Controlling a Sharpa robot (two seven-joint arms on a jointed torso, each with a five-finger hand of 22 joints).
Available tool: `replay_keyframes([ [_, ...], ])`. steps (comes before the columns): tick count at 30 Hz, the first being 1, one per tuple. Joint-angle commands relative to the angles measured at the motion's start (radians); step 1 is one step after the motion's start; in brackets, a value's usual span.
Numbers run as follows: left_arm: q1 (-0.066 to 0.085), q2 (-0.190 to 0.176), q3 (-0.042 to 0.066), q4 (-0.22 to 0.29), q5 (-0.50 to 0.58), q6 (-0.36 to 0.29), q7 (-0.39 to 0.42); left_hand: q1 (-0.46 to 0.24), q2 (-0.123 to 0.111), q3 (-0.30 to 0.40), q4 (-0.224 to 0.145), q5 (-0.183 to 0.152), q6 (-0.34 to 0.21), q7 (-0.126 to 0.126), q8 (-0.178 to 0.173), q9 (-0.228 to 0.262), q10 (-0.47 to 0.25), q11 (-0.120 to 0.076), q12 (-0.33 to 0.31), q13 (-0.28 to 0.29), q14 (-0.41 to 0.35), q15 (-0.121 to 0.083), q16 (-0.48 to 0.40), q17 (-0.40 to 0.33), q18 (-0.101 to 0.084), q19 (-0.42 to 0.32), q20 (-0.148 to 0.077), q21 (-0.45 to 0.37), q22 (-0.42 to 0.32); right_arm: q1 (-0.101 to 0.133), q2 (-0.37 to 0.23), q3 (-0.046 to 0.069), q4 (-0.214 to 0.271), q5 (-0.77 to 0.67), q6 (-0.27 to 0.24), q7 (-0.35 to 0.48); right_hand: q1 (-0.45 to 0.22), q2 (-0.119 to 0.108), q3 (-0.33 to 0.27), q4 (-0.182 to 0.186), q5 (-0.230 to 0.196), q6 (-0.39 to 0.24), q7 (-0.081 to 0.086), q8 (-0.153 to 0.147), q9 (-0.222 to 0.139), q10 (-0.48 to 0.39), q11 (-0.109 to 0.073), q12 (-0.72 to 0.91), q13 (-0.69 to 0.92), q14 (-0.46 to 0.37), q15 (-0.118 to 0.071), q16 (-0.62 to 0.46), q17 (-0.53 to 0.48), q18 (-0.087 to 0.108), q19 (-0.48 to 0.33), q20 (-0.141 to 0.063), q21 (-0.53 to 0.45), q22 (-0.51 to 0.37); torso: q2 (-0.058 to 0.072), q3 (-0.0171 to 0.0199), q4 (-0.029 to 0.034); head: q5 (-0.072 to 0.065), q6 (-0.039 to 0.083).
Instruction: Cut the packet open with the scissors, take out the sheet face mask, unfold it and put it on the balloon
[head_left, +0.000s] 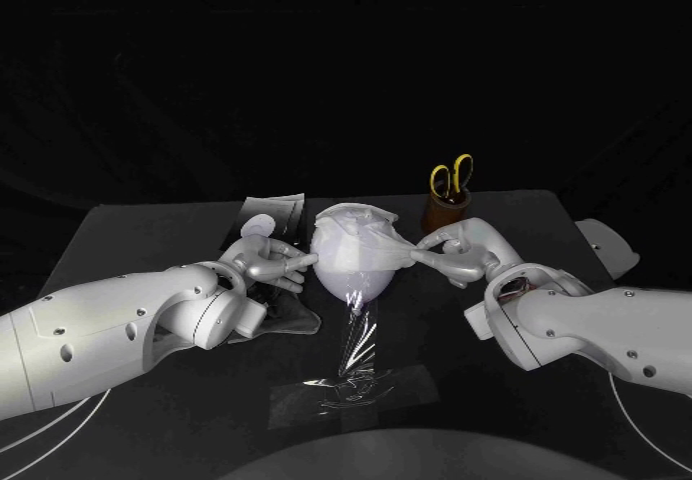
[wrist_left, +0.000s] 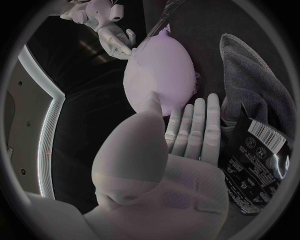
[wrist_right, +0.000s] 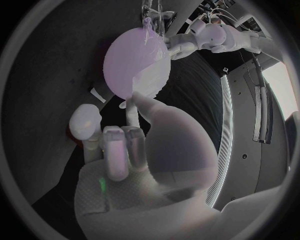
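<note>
A pale balloon (head_left: 355, 278) stands knot-down on a clear plastic stand (head_left: 352, 382) at the table's middle. A white sheet face mask (head_left: 356, 232) is draped over its upper half. My right hand (head_left: 459, 250) pinches the mask's right edge between thumb and a finger; the right wrist view shows that fingertip (wrist_right: 139, 101) against the mask (wrist_right: 152, 75). From the other side my left hand (head_left: 267, 262) has its fingers apart and its thumb (wrist_left: 153, 109) pressing the balloon (wrist_left: 161, 72). Behind the left hand lies the cut black packet (head_left: 271, 211).
Yellow-handled scissors (head_left: 453, 177) stand in a brown holder (head_left: 447, 213) at the back right. A grey cloth (head_left: 293, 318) lies under my left hand, also visible next to the packet (wrist_left: 257, 160) in the left wrist view. The table's back edge runs just behind the packet.
</note>
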Motion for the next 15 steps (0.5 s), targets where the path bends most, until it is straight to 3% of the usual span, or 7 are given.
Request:
replay_keyframes([
  [1, 0.0, 0.004, 0.001, 0.0, -0.005, -0.003, -0.009, 0.01, 0.003, -0.008, 0.001, 0.001, 0.009, 0.046, -0.007, 0.0, 0.005, 0.001, -0.004, -0.001, 0.007, 0.0, -0.006, 0.0, 0.01, 0.005, 0.0, -0.006, -0.001, 0.001, -0.006, 0.0, -0.003, -0.015, 0.042, -0.015, 0.006, 0.001, 0.001, -0.007, 0.003, 0.02, -0.014, 0.002, 0.003, 0.104, -0.01, 0.003, 0.264, 0.102, -0.008, 0.004, 0.263, 0.002, 0.009, 0.001, 0.003, 0.002, 0.0, 0.0001, -0.0007, -0.002, -0.002],
  [8, 0.0, 0.01, 0.001, -0.004, -0.005, -0.006, -0.012, 0.01, 0.003, -0.008, 0.001, 0.001, 0.009, 0.046, -0.007, 0.0, 0.006, 0.001, -0.005, -0.001, 0.007, 0.0, -0.006, 0.0, 0.01, 0.005, -0.001, -0.006, -0.001, 0.004, -0.015, 0.0, -0.009, -0.02, 0.093, -0.037, 0.006, 0.0, 0.002, -0.008, 0.003, 0.02, -0.014, 0.002, 0.003, 0.104, -0.01, 0.003, 0.264, 0.102, -0.008, 0.004, 0.263, 0.002, 0.009, 0.001, 0.003, 0.001, 0.0, 0.0001, -0.0004, -0.005, -0.001],
  [15, 0.0, 0.012, 0.001, -0.004, -0.005, -0.011, -0.01, 0.011, 0.004, -0.008, 0.001, 0.001, 0.009, 0.046, -0.007, 0.0, 0.006, 0.001, -0.005, -0.001, 0.007, 0.0, -0.006, 0.0, 0.01, 0.005, -0.001, -0.006, -0.001, 0.004, -0.013, 0.0, -0.009, -0.02, 0.105, -0.038, 0.006, 0.0, 0.002, -0.008, 0.003, 0.02, -0.014, 0.002, 0.003, 0.104, -0.01, 0.003, 0.264, 0.102, -0.008, 0.004, 0.263, 0.002, 0.009, 0.001, 0.003, 0.001, 0.0, 0.0004, -0.0001, -0.005, 0.003],
])
